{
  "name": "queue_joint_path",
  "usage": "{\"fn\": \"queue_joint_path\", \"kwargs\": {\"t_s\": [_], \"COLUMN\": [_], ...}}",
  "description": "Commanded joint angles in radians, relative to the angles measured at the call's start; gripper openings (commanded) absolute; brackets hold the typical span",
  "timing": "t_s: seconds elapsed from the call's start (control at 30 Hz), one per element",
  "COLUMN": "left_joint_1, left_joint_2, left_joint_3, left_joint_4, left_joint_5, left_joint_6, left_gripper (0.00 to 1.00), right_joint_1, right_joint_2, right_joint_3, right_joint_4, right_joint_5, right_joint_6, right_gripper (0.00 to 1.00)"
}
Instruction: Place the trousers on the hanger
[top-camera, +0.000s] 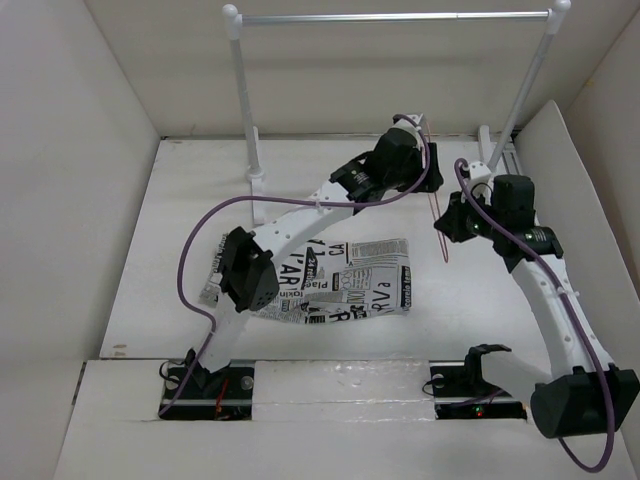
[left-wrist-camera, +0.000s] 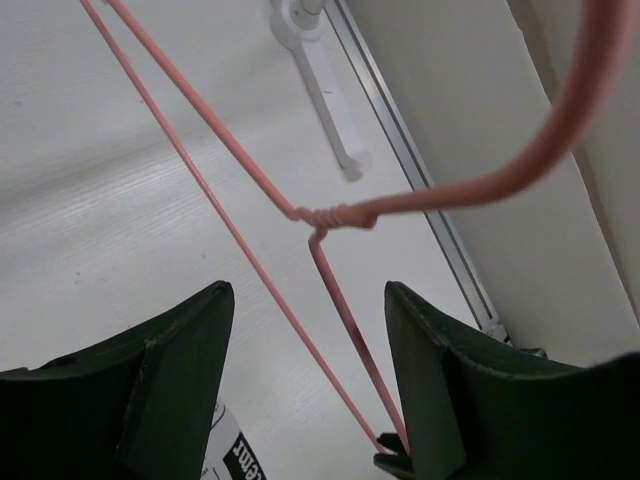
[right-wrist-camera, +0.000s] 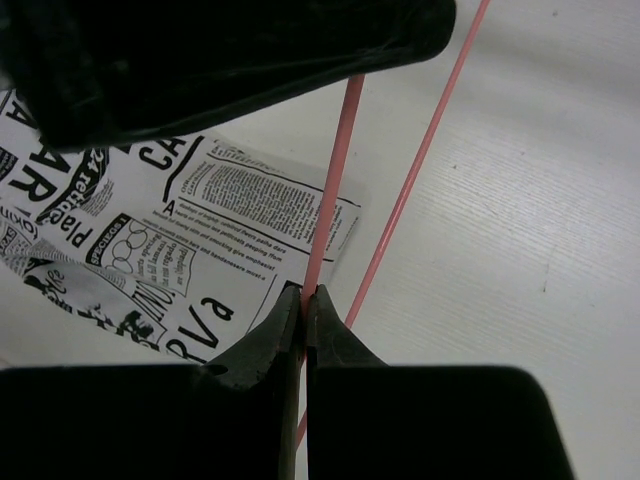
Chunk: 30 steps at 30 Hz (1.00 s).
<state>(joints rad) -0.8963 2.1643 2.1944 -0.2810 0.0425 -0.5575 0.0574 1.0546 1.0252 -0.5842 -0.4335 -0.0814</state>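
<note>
The right gripper (right-wrist-camera: 303, 297) pinches one hanger rod, jaws tight. The trousers (top-camera: 350, 280) lie flat mid-table (top-camera: 470, 300), long side left to right. Just right, the hanger (top-camera: 440, 228) runs far to near. The left gripper (left-wrist-camera: 305, 300) gapes around its neck.

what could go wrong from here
The right tool pinches the thin hanger only at its tips, so the rod could twist or slip out.
The left tool stands open around the rods, so it gives no backup hold.
The trousers lie crumpled, partly beneath the left arm, which may drag them.
</note>
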Motion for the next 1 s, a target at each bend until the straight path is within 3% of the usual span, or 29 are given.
{"fn": "queue_joint_path", "kwargs": {"t_s": [0.0, 0.13, 0.33, 0.37, 0.43, 0.53, 0.57, 0.6, 0.67, 0.73, 0.8, 0.87, 0.9, 0.93, 0.97], "left_joint_1": [-0.009, -0.009, -0.009, -0.009, -0.009, -0.009, -0.009, -0.009, -0.018, -0.048, -0.064, -0.076, -0.094, -0.095, -0.095], "left_joint_2": [-0.012, 0.019, 0.0, -0.004, -0.026, -0.11, -0.147, -0.217, -0.277, -0.349, -0.398, -0.42, -0.423, -0.423, -0.42], "left_joint_3": [0.065, 0.076, 0.028, 0.012, -0.057, -0.235, -0.31, -0.45, -0.563, -0.698, -0.813, -0.889, -0.994, -0.995, -1.01], "left_joint_4": [0.046, 0.052, 0.083, 0.097, 0.109, 0.184, 0.272, 0.326, 0.417, 0.472, 0.545, 0.62, 0.667, 0.668, 0.671], "left_joint_5": [-0.101, -0.115, -0.112, -0.11, -0.101, -0.064, -0.05, -0.017, -0.01, -0.023, -0.032, -0.032, -0.07, -0.07, -0.085], "left_joint_6": [-0.007, -0.033, -0.05, -0.058, -0.068, -0.114, -0.133, -0.172, -0.215, -0.254, -0.287, -0.367, -0.427, -0.427, -0.433], "left_gripper": [0.57, 0.49, 0.21, 0.05, 0.0, 0.0, 0.0, 0.0, 0.0, 0.0, 0.0, 0.0, 0.0, 0.0, 0.0], "right_joint_1": [0.033, 0.076, 0.12, 0.121, 0.131, 0.131, 0.131, 0.131, 0.117, 0.098, 0.087, 0.076, 0.076, 0.076, 0.065], "right_joint_2": [-0.039, -0.061, -0.087, -0.097, -0.117, -0.175, -0.192, -0.192, -0.193, -0.191, -0.199, -0.202, -0.191, -0.191, -0.183], "right_joint_3": [-0.004, -0.007, -0.043, -0.053, -0.068, -0.091, -0.074, -0.057, -0.019, 0.027, 0.027, -0.009, -0.077, -0.077, -0.129], "right_joint_4": [0.014, -0.022, -0.101, -0.108, -0.14, -0.169, -0.187, -0.219, -0.308, -0.37, -0.373, -0.32, -0.257, -0.234, -0.194], "right_joint_5": [0.045, 0.096, 0.191, 0.196, 0.211, 0.194, 0.19, 0.184, 0.17, 0.151, 0.122, 0.075, 0.026, 0.022, 0.01], "right_joint_6": [0.011, 0.014, 0.006, 0.012, 0.025, 0.042, 0.042, 0.031, -0.003, -0.029, -0.052, -0.05, -0.052, -0.052, -0.047], "right_gripper": [0.0, 0.0, 0.0, 0.0, 0.0, 0.37, 0.57, 0.64, 0.72, 0.73, 0.69, 0.45, 0.07, 0.07, 0.0]}}
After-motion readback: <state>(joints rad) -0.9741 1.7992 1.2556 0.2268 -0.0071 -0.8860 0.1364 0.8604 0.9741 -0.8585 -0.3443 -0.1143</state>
